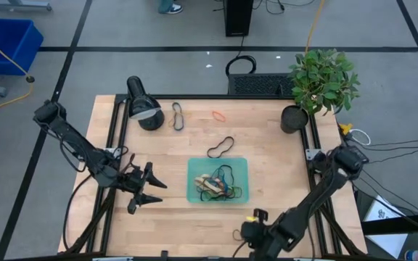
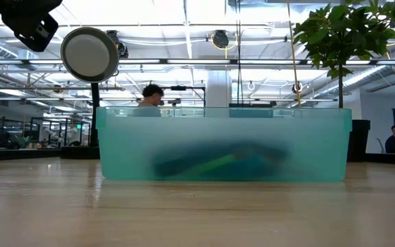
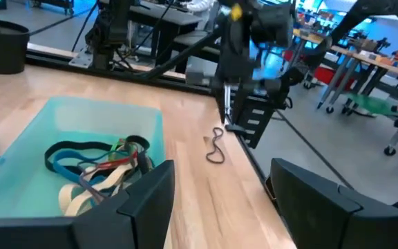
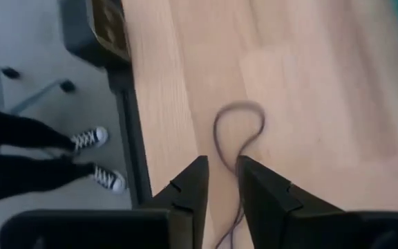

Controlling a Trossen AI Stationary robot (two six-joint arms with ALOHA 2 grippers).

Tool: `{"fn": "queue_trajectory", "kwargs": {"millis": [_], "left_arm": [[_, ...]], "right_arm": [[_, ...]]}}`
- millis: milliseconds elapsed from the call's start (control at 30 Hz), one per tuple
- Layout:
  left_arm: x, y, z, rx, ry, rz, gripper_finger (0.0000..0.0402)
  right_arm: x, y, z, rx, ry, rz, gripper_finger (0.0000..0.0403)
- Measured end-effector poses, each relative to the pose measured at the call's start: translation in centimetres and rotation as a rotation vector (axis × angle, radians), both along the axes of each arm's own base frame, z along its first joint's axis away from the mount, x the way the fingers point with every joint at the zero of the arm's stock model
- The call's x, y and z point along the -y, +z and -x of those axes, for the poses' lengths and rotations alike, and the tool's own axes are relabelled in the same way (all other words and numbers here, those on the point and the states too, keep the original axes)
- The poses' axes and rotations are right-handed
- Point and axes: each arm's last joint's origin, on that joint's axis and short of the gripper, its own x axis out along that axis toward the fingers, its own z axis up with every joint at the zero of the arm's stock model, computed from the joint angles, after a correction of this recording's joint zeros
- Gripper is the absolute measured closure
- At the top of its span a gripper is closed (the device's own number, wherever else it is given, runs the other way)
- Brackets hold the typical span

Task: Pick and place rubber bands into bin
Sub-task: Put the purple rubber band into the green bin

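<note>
Rubber bands are the task's things here, and one thin dark floppy loop (image 4: 237, 135) lies on the pale wooden table (image 1: 165, 217) near its front edge, running beneath the right gripper's (image 4: 221, 183) two dark fingers. Those fingers stand close together above the strand, not pinching it. The small shallow translucent teal-green plastic bin (image 1: 194, 168) sits mid-table, well apart from this loop, holding a tangle of blue, black, tan and orange bands (image 1: 220, 186). Behind the bin lie a black band (image 1: 220, 147), an orange one (image 1: 218, 115) and a dark one (image 1: 177, 116). The left gripper (image 1: 147, 190) hovers beside the bin, fingers spread apart.
</note>
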Motion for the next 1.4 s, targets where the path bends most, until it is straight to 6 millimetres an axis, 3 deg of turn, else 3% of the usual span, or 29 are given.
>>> {"fn": "queue_trajectory", "kwargs": {"millis": [167,367,767,967,1400], "left_arm": [[0.0,0.0,0.0,0.007,0.001,-0.017,0.0156],[0.0,0.0,0.0,0.006,0.001,-0.013,0.0156],[0.0,0.0,0.0,0.005,0.002,-0.009,0.0156],[0.0,0.1,0.0,0.007,0.001,-0.012,0.0156],[0.0,0.0,0.0,-0.003,0.004,0.009,0.0156]], "right_arm": [[-0.5,-2.4,-0.4,-0.099,-0.012,-0.025,0.0355],[-0.1,-2.3,-0.7,-0.107,-0.022,-0.036,0.0357],[0.4,-2.1,-1.0,-0.125,-0.018,-0.066,0.0243],[-0.1,-1.9,-1.3,-0.116,0.052,-0.131,0.0218],[0.3,-2.2,-0.9,-0.146,0.140,-0.045,0.0248]]}}
